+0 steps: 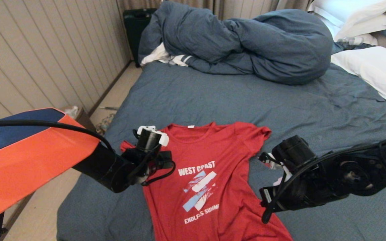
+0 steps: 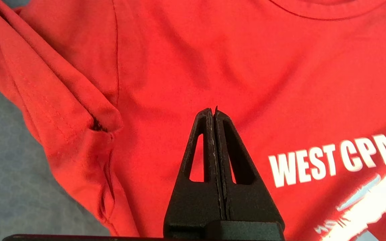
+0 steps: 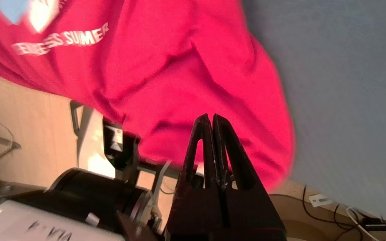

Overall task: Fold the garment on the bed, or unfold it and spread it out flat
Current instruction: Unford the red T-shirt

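Soft, even indoor light, faint shadows; head and left wrist views sharp, right wrist view smeared, its garment lettering blurred

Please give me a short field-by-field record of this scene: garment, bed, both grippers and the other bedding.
garment: red T-shirt, print side up, lying mostly spread on the bed, hem hanging over the near edge
left gripper: shut, empty, above the shirt's chest near its sleeve
right gripper: shut, empty, by the hem
duvet: bunched at the far end
pillows: white, far right
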Tool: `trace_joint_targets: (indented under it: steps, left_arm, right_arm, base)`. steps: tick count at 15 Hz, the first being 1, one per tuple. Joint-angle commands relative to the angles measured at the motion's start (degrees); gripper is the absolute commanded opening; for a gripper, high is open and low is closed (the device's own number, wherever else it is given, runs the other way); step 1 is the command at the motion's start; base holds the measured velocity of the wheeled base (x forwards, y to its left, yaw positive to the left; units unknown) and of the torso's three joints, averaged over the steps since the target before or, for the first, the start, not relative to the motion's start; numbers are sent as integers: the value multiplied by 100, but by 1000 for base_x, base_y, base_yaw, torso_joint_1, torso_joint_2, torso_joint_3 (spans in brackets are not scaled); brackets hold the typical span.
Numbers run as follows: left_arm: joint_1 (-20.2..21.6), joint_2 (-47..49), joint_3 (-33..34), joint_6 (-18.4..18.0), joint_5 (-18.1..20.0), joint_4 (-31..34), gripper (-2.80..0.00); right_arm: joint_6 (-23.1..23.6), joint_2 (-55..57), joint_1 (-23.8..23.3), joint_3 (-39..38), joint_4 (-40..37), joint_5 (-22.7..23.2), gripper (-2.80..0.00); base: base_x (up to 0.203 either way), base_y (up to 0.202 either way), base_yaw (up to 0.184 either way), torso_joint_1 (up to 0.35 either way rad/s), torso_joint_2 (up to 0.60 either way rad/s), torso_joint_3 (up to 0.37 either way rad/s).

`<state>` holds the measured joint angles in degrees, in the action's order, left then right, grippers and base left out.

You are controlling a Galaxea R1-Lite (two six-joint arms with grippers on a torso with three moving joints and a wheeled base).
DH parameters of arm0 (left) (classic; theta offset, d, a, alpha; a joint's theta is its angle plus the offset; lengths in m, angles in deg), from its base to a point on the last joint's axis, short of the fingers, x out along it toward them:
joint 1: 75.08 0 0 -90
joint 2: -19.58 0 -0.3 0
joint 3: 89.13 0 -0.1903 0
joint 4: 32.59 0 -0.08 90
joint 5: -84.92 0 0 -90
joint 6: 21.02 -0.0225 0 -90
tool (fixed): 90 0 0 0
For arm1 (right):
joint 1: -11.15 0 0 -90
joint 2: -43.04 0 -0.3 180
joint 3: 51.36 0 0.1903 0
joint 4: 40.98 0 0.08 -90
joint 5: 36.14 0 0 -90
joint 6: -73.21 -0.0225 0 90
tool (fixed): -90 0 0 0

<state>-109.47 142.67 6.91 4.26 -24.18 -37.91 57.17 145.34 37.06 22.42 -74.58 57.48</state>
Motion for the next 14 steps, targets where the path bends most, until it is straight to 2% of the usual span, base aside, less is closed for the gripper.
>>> trace_joint_targets:
  steps: [1,3,5,7,10,14]
  left_arm:
    - [2,75,22,12,-15,-32,-280]
    - [2,66,31,12,-15,-41,-280]
    - [29,29,57,20,-15,-32,-280]
    - [38,22,57,20,-15,-32,-280]
    - [46,66,57,20,-15,-32,-280]
    - [46,84,48,20,-14,-32,-280]
  right_arm:
    - [-14,701,23,-121,266,-106,-280]
    - [-13,992,28,-389,893,-365,-280]
    - [1,1160,36,-424,1125,-388,-280]
    - [5,1302,37,-506,1207,-600,-280]
    - [39,1345,22,-901,1538,-752,-280]
    - [324,1353,-60,-1590,2078,-1013,-280]
  base:
    - [0,0,0,0,0,0]
    - [0,0,0,0,0,0]
    - [0,0,0,0,0,0]
    - [0,0,0,0,0,0]
    - [0,0,0,0,0,0]
    - [0,0,0,0,0,0]
